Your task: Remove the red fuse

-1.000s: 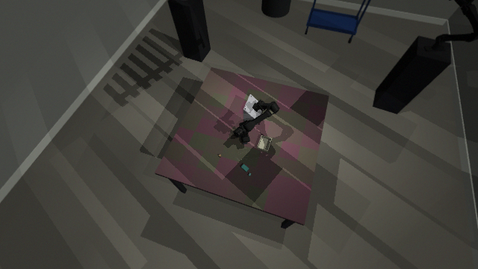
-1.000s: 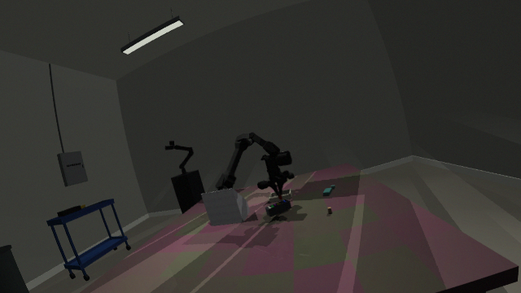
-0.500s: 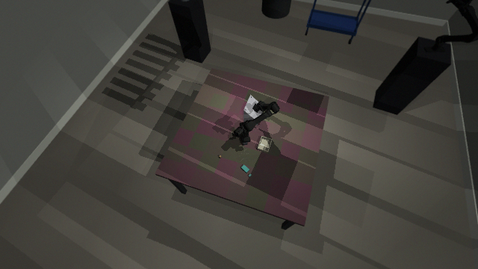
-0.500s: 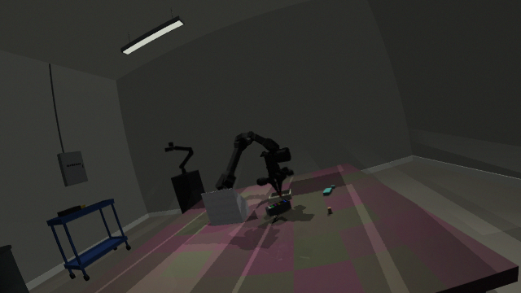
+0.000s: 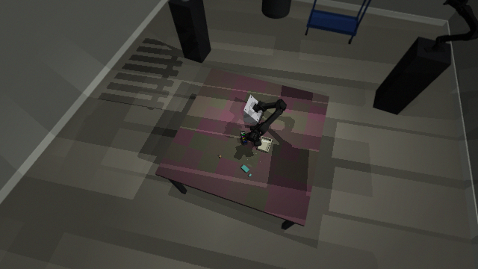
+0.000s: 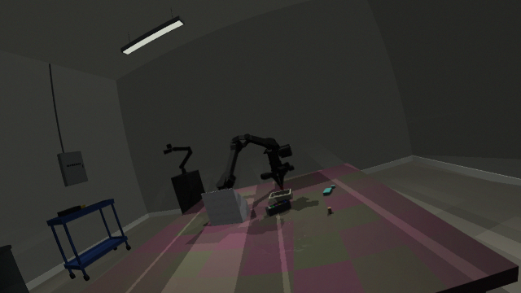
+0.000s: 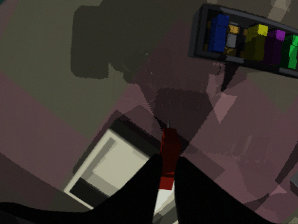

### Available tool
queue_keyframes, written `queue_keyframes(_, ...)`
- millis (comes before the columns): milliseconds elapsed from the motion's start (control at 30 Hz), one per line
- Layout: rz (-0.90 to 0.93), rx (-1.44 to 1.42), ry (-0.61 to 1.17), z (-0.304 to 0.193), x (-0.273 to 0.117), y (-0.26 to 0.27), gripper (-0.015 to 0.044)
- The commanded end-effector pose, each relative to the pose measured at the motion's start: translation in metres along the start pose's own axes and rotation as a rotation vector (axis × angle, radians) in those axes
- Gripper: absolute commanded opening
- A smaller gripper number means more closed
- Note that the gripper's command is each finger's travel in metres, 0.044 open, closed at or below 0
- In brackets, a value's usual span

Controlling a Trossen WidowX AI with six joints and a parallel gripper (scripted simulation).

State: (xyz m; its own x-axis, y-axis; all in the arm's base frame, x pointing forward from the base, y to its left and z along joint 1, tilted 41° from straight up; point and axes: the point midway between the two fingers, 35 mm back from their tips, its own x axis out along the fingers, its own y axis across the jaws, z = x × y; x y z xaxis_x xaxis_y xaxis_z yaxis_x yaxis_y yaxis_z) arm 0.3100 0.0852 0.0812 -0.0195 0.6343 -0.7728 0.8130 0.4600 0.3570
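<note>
My gripper (image 7: 167, 162) (image 6: 282, 187) is shut on the red fuse (image 7: 170, 144), which lies between the fingertips with its prongs pointing away. The white tray (image 5: 264, 151) (image 6: 286, 198) (image 7: 88, 161) is on the table. In the wrist view the fuse and fingers overlap the tray's right part; the fuse's far end shows past its edge. The fuse is above the tray's level; its exact height is unclear. The dark fuse block (image 6: 278, 209) (image 7: 196, 40) stands apart from the gripper. Its blue fuse (image 7: 218, 34), yellow fuse (image 7: 256, 44), purple fuse (image 7: 275, 47) and green fuse (image 7: 293, 51) show, with an empty slot beside the blue one.
A white box (image 5: 252, 109) (image 6: 225, 207) stands near the arm's base. A teal block (image 5: 245, 168) (image 6: 327, 190) with a smaller teal piece (image 5: 249, 175) (image 6: 333, 185) and a small orange-brown object (image 5: 219, 156) (image 6: 330, 210) lie on the table.
</note>
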Motion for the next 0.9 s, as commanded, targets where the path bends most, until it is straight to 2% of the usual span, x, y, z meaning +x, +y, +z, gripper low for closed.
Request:
queue_keyframes(0,-0.001,0.009,0.010,-0.027,0.001,0.007,0.0000)
queue_keyframes(300,0.008,0.008,0.029,-0.088,-0.002,0.019,0.0000)
queue_keyframes(867,0.008,0.008,0.029,-0.089,0.017,0.020,0.0000)
